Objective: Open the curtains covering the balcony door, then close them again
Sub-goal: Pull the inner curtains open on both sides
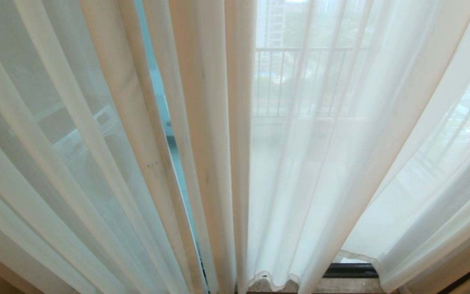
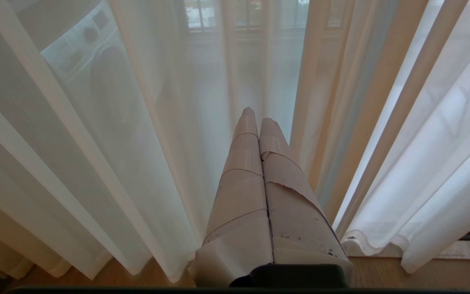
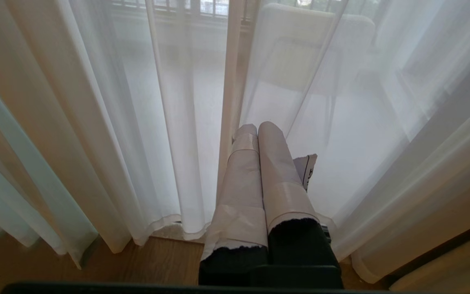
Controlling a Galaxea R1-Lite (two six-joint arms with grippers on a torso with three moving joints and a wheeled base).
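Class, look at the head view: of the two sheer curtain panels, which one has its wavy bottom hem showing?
The right curtain panel. Its wavy hem shows above the stone sill; the left curtain panel runs off the picture's bottom.

Pale tape is wrapping both long tapering claws: the left claw [image 2: 255, 116] is showing dark specks, the right claw [image 3: 257, 130] black bases and frayed tape edges.

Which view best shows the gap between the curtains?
The head view: the gap runs between the drawn curtains, top to floor. Both wrist views show only closed folds behind shut grippers.
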